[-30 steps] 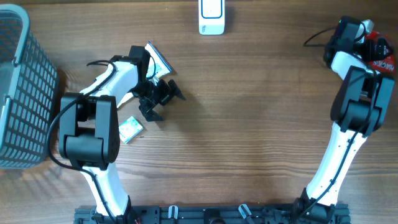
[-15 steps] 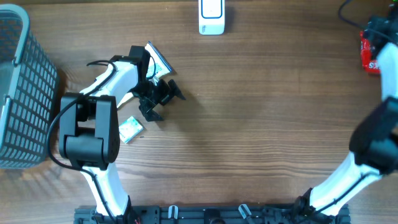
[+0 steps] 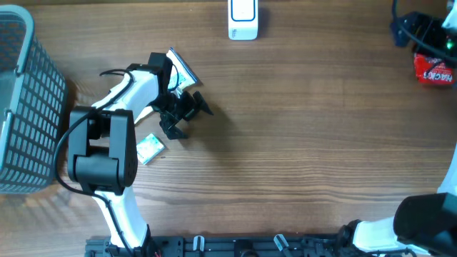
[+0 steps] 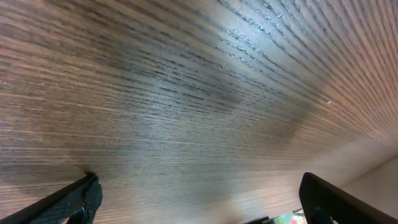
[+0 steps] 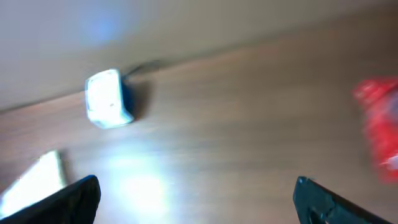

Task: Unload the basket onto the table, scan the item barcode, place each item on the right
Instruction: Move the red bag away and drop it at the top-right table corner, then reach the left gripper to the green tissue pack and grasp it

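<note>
The white barcode scanner [image 3: 243, 20] stands at the table's far edge, and shows blurred in the right wrist view [image 5: 109, 99]. A green and white packet [image 3: 180, 69] lies partly under my left arm. A small pale packet [image 3: 150, 148] lies nearer the front. A red packet [image 3: 434, 69] lies at the far right, and also appears as a red blur [image 5: 379, 127]. My left gripper [image 3: 187, 118] is open and low over bare wood between the two left packets, with nothing between its fingers [image 4: 202, 208]. My right gripper [image 3: 415, 30] is open and empty above the far right corner [image 5: 199, 205].
A grey mesh basket [image 3: 21, 107] stands along the left edge. The right arm's base [image 3: 421, 228] is at the front right corner. A black cable [image 3: 114, 72] runs along the left arm. A pale item [image 5: 37, 180] shows at the lower left of the right wrist view.
The right arm has swung outward to the far right corner, partly covering the red packet. The left arm and both left packets have not moved.
</note>
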`<state>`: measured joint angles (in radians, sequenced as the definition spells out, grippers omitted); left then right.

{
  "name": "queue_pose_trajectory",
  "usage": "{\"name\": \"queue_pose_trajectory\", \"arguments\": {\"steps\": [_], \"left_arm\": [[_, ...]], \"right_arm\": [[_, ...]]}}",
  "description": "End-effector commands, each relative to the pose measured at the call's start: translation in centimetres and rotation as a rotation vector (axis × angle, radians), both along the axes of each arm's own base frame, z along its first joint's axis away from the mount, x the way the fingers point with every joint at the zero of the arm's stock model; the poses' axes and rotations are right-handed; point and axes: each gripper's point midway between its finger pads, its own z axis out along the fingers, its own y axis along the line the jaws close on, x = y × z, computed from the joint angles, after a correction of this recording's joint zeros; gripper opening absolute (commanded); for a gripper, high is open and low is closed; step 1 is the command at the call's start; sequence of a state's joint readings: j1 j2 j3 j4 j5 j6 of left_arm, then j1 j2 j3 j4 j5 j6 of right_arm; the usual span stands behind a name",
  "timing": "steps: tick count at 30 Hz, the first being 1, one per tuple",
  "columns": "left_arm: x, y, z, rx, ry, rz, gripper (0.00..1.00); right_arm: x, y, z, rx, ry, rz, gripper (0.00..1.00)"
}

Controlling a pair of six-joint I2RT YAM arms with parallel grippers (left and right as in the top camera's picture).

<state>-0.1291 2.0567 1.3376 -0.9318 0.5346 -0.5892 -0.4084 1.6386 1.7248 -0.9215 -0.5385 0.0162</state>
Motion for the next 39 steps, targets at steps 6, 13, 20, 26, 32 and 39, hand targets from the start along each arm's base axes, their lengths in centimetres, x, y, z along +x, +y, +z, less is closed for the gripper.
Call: {"name": "queue_pose_trajectory", "arguments": {"steps": [6, 13, 20, 26, 32, 39], "left_arm": [[-1.1, 6.4, -5.7, 0.355, -0.001, -0.142, 1.0], [-0.8, 6.4, -5.7, 0.354, -0.016, -0.139, 1.0], [-0.2, 6.3, -5.8, 0.352, -0.04, -0.134, 1.0], [1.4, 5.6, -5.9, 0.323, -0.107, -0.118, 1.0], [-1.6, 6.0, -4.8, 0.307, 0.025, -0.125, 1.0], [0.5, 6.8, 3.9, 0.334, -0.204, -0.073, 1.0]], "right_arm": [[-0.7, 0.5, -1.6, 0.272, 0.148, -0.216, 1.0], [-0.9, -1.8, -2.5, 0.264, 0.193, -0.411, 1.0], [-1.0, -2.4, -2.7, 0.27, 0.203, -0.464, 1.0], [-1.0, -2.4, -2.7, 0.27, 0.203, -0.464, 1.0], [-1.0, -2.4, -2.7, 0.27, 0.202, -0.464, 1.0], [-1.0, -2.4, -2.7, 0.27, 0.202, -0.464, 1.0]]}}
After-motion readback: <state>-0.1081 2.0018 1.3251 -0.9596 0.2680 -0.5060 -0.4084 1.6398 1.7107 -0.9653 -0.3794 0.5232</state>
